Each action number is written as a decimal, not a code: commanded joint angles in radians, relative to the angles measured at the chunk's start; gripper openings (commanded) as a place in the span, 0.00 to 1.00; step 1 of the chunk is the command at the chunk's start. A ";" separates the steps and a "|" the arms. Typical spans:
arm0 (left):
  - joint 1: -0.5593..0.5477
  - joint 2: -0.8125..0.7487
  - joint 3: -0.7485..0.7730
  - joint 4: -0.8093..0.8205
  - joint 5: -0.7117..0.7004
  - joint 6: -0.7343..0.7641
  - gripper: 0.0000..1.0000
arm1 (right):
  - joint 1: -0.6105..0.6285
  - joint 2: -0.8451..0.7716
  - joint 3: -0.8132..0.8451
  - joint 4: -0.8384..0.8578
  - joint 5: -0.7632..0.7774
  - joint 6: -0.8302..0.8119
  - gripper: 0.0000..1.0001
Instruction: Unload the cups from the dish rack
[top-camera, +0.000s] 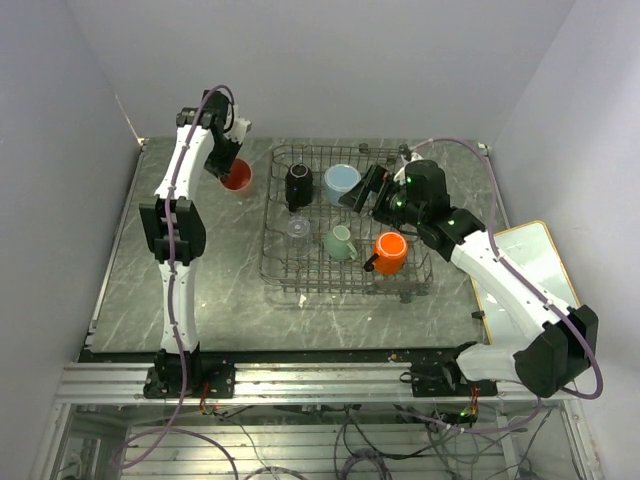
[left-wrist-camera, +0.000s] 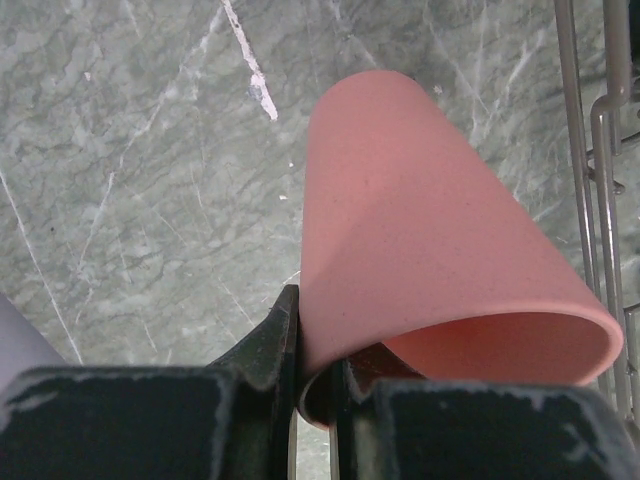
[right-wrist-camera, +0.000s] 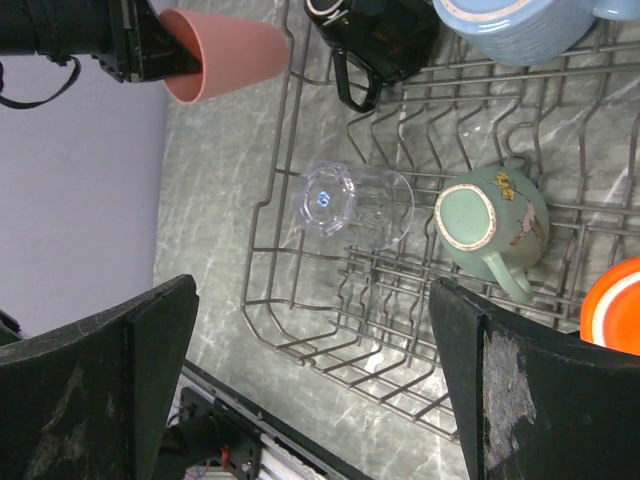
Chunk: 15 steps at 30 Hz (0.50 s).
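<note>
Grips the pink tumbler (left-wrist-camera: 430, 230) at its lip with the left gripper (left-wrist-camera: 315, 345), jaws clamped across the wall, just left of the dish rack (top-camera: 268, 240), over the counter (top-camera: 220, 310). Looks light, stiff and matte, so unlikely to slip, though liable to tilt in a one-wall pinch. Hovers the right gripper (right-wrist-camera: 315, 390) above the rack, jaws wide apart on nothing. Inside the rack: black mug (top-camera: 298, 185), light-blue mug (top-camera: 341, 181), mint-green cup (top-camera: 340, 243), orange mug (top-camera: 390, 252), clear glass (right-wrist-camera: 357, 205). Probably heavier, glazed, breakable; best taken across a rim wall. For the slick glass, a gentle pinch at the lip.
</note>
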 joint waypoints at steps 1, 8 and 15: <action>-0.005 0.019 0.034 -0.025 -0.047 -0.005 0.07 | -0.001 -0.009 -0.024 -0.003 0.018 -0.034 1.00; -0.005 0.067 0.036 -0.008 -0.039 0.015 0.07 | 0.002 0.030 -0.028 0.013 -0.006 -0.048 1.00; -0.005 0.107 0.070 -0.024 -0.039 0.000 0.07 | 0.018 0.042 -0.032 0.017 -0.002 -0.050 1.00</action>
